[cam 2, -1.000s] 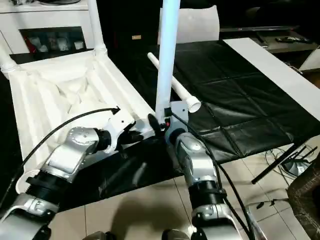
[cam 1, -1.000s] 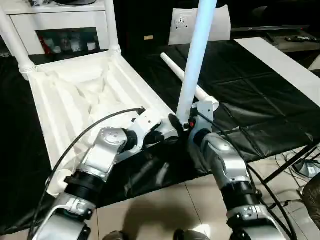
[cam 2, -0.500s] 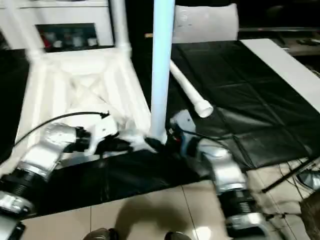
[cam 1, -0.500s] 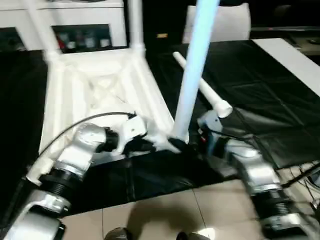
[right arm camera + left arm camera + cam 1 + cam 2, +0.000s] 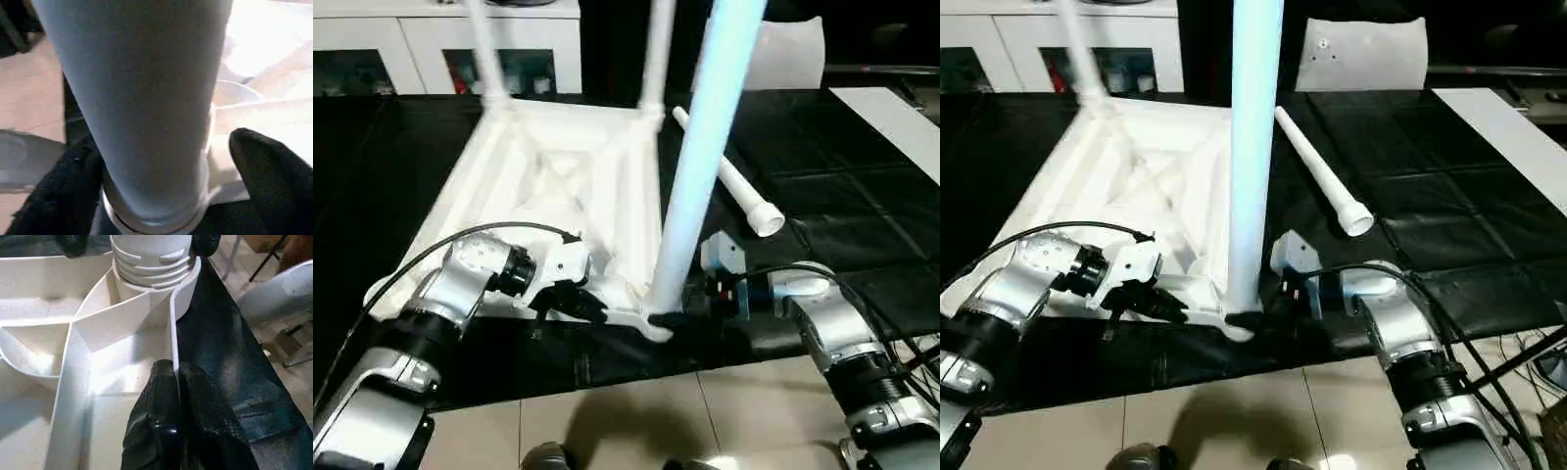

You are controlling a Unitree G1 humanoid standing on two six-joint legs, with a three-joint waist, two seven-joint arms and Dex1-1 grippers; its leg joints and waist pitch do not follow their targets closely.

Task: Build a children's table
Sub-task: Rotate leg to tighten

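My left gripper (image 5: pixel 171 382) is pressed together on the thin upright rim of the tabletop (image 5: pixel 558 186), one finger either side of the wall, just back from the near corner socket (image 5: pixel 154 284). My right gripper (image 5: pixel 161 166) sits spread around the base of the upright leg (image 5: pixel 1252 147): one finger (image 5: pixel 266 171) stands off from the tube with a gap, the other (image 5: pixel 58 181) sits up against it, so I can't tell if it's gripping. That leg stands vertical in the near corner socket, right at the front edge of the black table cover (image 5: pixel 1449 196). The tabletop lies underside up, ribs showing, on the cover. Two more legs (image 5: pixel 658 49) rise from its far corners. A fourth leg (image 5: pixel 1322 171) lies flat on the cover, just right of the tabletop, flared end toward me. A white cabinet (image 5: pixel 421 39) stands behind.
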